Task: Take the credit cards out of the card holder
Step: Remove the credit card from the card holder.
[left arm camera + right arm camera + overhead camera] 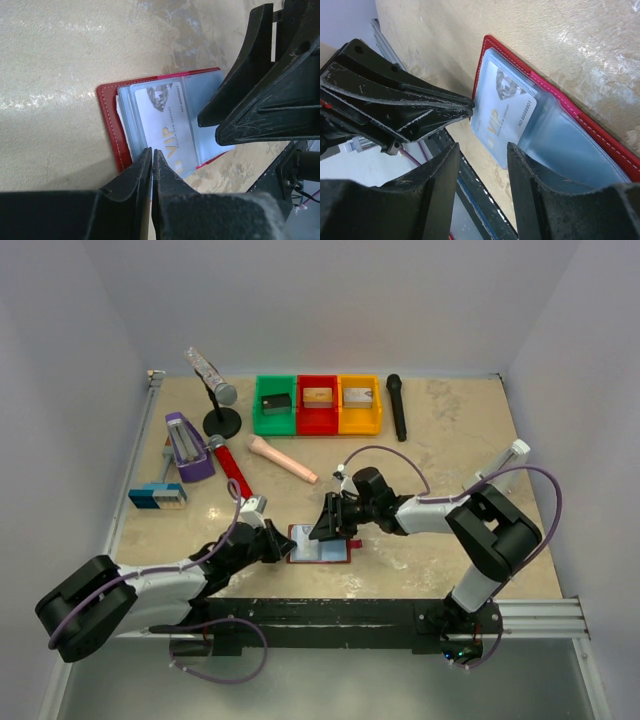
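Observation:
The dark red card holder [322,557] lies open on the table near the front edge, showing its clear blue-grey pockets [131,120] [580,150]. A silver credit card [167,120] marked VIP sits in the top pocket and also shows in the right wrist view [507,112]. Other cards are hidden. My left gripper [283,545] [151,152] is shut, with its tips on the holder's left pocket edge. I cannot tell if it pinches a pocket. My right gripper [325,525] [482,146] is open and empty, and hovers just above the holder's far side.
Green [275,405], red [318,405] and yellow [360,405] bins hold blocks at the back. A black microphone [397,407], a red microphone [230,465], a microphone stand [222,410], a purple device [187,447] and a beige cylinder [283,460] lie behind. The black rail [400,615] borders the front.

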Robot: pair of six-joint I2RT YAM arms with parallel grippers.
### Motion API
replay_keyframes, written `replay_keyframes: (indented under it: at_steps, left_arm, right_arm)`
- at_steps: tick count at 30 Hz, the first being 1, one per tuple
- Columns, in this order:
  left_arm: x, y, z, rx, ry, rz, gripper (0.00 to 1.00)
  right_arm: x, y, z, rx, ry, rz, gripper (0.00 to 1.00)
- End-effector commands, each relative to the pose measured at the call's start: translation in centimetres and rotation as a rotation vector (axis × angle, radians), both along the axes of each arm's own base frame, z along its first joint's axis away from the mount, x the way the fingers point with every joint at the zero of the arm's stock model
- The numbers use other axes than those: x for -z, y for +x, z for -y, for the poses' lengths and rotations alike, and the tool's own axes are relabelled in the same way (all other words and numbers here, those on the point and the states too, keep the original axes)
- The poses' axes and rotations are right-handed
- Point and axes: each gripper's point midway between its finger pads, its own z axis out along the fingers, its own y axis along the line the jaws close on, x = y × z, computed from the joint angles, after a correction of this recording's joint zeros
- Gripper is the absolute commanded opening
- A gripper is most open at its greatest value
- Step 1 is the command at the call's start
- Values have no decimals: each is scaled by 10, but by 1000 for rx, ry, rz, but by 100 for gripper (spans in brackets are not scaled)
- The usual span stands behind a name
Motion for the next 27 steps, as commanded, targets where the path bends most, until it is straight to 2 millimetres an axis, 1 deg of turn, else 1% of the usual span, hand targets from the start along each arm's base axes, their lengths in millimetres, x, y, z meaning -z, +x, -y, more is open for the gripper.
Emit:
replay_keyframes:
  at_steps: [1, 17, 27]
  left_arm:
    - [-12, 10, 7, -2, -25, 43, 8]
    - [12, 3, -7, -33, 21, 0, 7]
    - [14, 1, -8, -36, 16, -7, 7]
  right_arm:
    - [1, 0, -2, -2, 22, 1, 48]
    - [13, -5, 3, -5, -6, -14, 48]
    - [13, -4, 1, -7, 1, -18, 48]
